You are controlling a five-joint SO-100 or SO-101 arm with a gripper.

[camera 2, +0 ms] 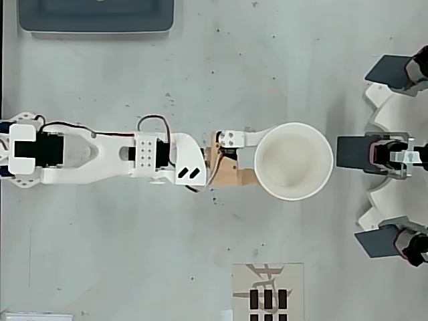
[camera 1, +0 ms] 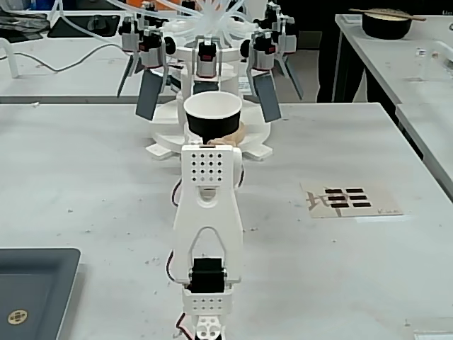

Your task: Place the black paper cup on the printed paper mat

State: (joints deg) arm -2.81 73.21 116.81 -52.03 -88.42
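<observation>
Upright, black paper cup [camera 2: 293,161] in pincer [camera 2: 262,160], printed paper mat [camera 2: 267,292] apart.

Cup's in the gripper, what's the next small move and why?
Probably draw the arm back toward its base, keeping the cup upright. In the overhead view the gripper is closed around the cup, straight out in front of the arm, while the mat lies off to one side, toward the bottom edge, with bare table between them.
</observation>
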